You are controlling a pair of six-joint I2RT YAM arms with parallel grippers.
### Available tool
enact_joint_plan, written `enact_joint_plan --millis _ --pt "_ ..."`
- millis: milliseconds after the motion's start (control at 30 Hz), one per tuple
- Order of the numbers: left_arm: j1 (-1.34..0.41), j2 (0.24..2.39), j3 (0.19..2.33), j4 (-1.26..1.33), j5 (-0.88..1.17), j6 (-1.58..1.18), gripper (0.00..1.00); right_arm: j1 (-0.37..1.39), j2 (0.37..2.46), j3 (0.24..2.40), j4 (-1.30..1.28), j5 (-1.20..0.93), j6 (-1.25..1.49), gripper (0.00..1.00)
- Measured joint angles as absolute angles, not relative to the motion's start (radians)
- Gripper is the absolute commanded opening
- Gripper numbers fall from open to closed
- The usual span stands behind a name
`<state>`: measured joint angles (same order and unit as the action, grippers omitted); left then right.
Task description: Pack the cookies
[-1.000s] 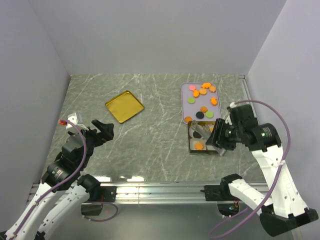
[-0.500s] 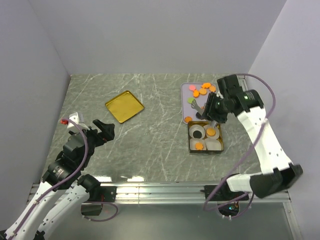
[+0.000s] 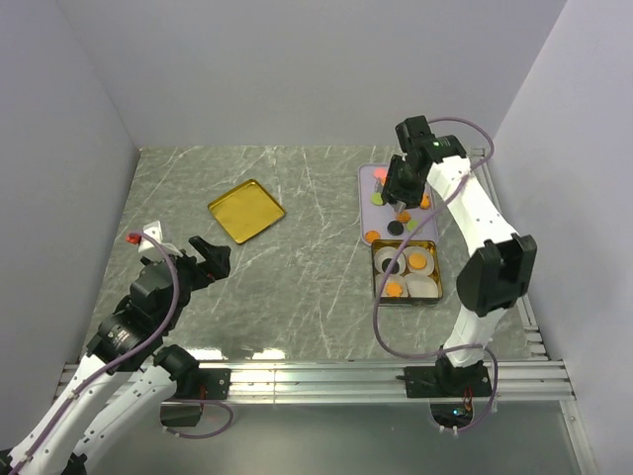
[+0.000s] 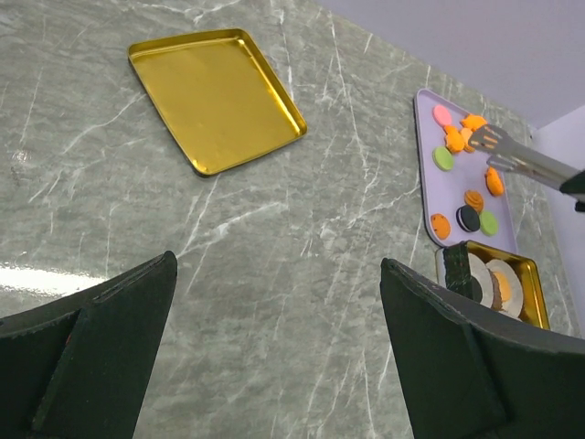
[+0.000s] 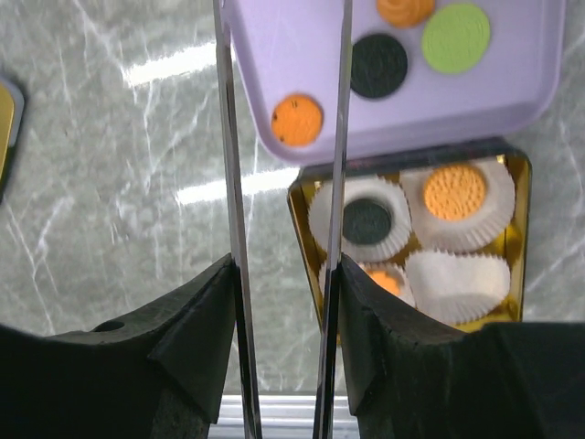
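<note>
The cookies [image 3: 403, 181] lie on a lilac tray [image 3: 365, 203]: mostly orange, with pink, green and black ones. In the right wrist view an orange cookie [image 5: 297, 120], a black one [image 5: 378, 66] and a green one [image 5: 455, 37] sit at the tray's near end. My right gripper [image 5: 283, 302] is shut on metal tongs [image 5: 227, 137] and hangs over the tray [image 3: 400, 190]. The tongs' tips [image 4: 491, 139] hover by the orange cookies at the far end. My left gripper [image 4: 279, 302] stands open and empty, far left [image 3: 211, 255].
A gold tin [image 3: 377, 277] just below the tray holds white paper cups: one with a black cookie [image 5: 366, 220], two with orange cookies [image 5: 455, 191], one empty [image 5: 457, 283]. A gold lid [image 3: 245, 210] lies on the marble table at the left.
My right arm has swung with the tongs from over the gold tin up to the far part of the lilac tray. The left arm has stayed put.
</note>
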<state>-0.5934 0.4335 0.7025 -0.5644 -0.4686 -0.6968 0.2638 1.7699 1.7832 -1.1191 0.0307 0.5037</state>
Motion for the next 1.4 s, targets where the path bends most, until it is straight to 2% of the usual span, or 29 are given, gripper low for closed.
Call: enact_joint_plan --millis 267,1100,1400 --pt "-0.596 0.463 0.702 -0.566 -0.469 -0.696 0.99 0.264 1.927 1.935 -1.114 0.073 0.503 0.51" --pt "-0.597 0.555 0.702 -0.566 -0.480 -0.696 0.99 0.243 2.105 2.004 -1.094 0.094 0.523 0.49" --pt "-0.597 0.568 0.702 -0.569 -0.495 -0.697 0.99 0.235 2.129 2.024 -1.092 0.076 0.527 0.37"
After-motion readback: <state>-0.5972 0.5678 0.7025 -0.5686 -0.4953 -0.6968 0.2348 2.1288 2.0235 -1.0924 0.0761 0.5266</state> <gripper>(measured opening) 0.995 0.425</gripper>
